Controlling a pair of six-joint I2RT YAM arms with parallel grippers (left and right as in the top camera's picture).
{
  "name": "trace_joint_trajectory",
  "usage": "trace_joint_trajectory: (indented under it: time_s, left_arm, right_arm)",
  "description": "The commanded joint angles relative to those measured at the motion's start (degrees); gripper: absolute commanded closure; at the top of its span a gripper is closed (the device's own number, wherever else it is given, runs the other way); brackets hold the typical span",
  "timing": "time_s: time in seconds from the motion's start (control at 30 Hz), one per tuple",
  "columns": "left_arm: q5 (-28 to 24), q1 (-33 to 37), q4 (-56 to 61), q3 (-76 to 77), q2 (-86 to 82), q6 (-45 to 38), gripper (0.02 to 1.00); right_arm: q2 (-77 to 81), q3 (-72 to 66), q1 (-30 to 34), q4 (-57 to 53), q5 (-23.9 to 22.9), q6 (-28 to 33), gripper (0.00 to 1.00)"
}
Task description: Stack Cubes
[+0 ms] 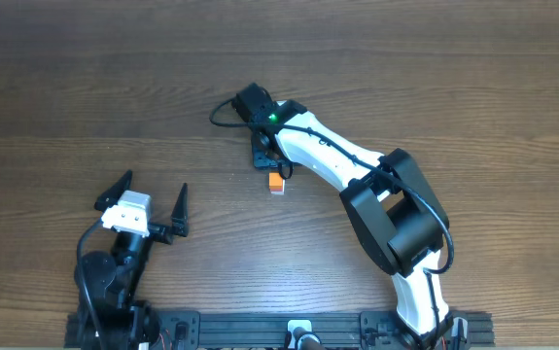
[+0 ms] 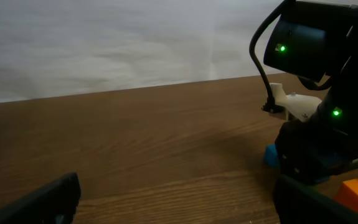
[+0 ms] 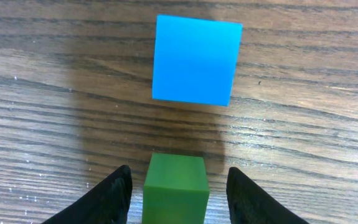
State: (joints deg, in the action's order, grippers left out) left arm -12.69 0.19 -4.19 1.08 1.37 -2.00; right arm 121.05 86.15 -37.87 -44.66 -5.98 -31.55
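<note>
While right claw (image 3: 177, 169) straddles one — three cubes (image 3: 196, 61)

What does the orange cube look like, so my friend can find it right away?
Look at the white right arm stretched out to the middle of the wooden table. Right beside its black tool, on the side nearer the arm bases, sits the orange cube. It's the only orange one; the green cube sits between the tool's fingers, the blue cube just beyond.
</note>
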Motion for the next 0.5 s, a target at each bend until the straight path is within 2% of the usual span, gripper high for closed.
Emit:
trace_joint_trajectory:
  time_s: [0.03,0.5]
  left_arm:
    - [-0.57,0.31,0.15,-0.28,-0.24,-0.79,0.018]
    - [-0.57,0.31,0.15,-0.28,-0.24,-0.79,0.018]
  right_arm:
    - [0.57,1.18,0.33,0.15,-0.02,-0.11,0.551]
    - [0.57,1.18,0.33,0.20,0.15,-0.11,0.700]
